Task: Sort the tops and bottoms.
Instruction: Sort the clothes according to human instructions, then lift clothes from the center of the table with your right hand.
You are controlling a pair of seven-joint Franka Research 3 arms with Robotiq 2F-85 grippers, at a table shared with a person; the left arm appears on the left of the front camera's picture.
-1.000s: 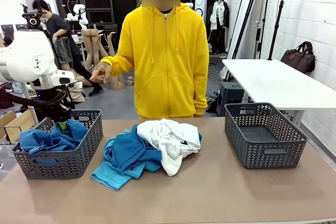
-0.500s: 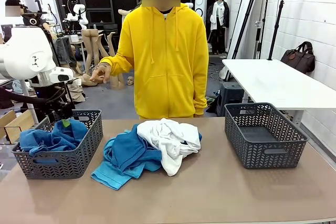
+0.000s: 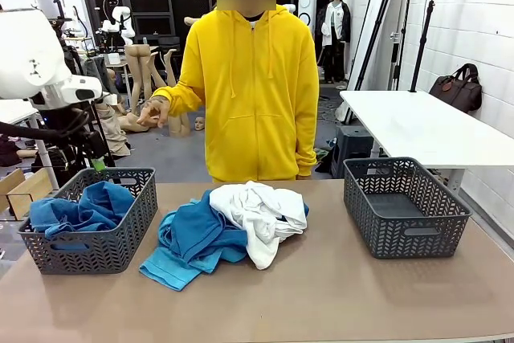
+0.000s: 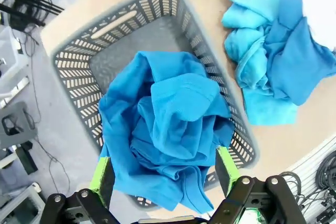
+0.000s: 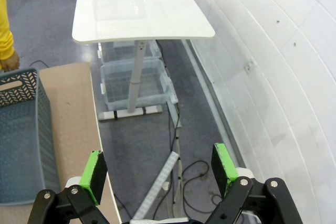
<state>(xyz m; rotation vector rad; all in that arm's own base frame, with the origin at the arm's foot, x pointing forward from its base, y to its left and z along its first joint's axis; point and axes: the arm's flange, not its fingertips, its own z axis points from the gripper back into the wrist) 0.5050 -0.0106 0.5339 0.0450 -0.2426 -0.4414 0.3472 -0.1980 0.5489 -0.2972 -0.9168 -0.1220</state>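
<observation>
No writing, label, brand or number is legible on anything here.

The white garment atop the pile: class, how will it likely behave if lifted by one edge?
Probably floppy: the white garment lies crumpled in soft folds, so it should sag. It may drag the blue garment it overlaps.

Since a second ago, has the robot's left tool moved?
Yes. The left tool rose, lifting up above the rim of the left basket.
</observation>
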